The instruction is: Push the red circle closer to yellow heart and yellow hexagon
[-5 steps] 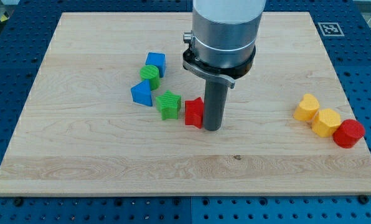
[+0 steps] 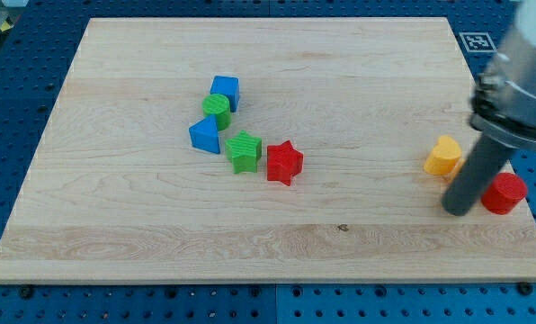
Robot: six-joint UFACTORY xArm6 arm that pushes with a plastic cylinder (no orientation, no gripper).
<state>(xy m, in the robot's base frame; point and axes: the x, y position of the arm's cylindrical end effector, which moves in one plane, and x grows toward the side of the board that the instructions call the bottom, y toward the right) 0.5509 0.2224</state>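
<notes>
The red circle [image 2: 505, 193] sits near the board's right edge, at the view's lower right. The yellow heart [image 2: 442, 156] lies to its upper left. The yellow hexagon between them is hidden behind my rod. My tip [image 2: 458, 211] rests on the board just left of the red circle and below the yellow heart, close to both. The rod is motion-blurred.
A cluster sits at the board's centre left: blue cube [image 2: 224, 91], green cylinder [image 2: 217, 109], blue triangular block [image 2: 204, 135], green star [image 2: 244, 150] and red star [image 2: 284, 163]. The wooden board [image 2: 268, 252] ends just right of the red circle.
My rod has swept from beside the red star at centre to the right side, now standing by the red circle and covering the yellow hexagon. The blocks have not visibly moved.
</notes>
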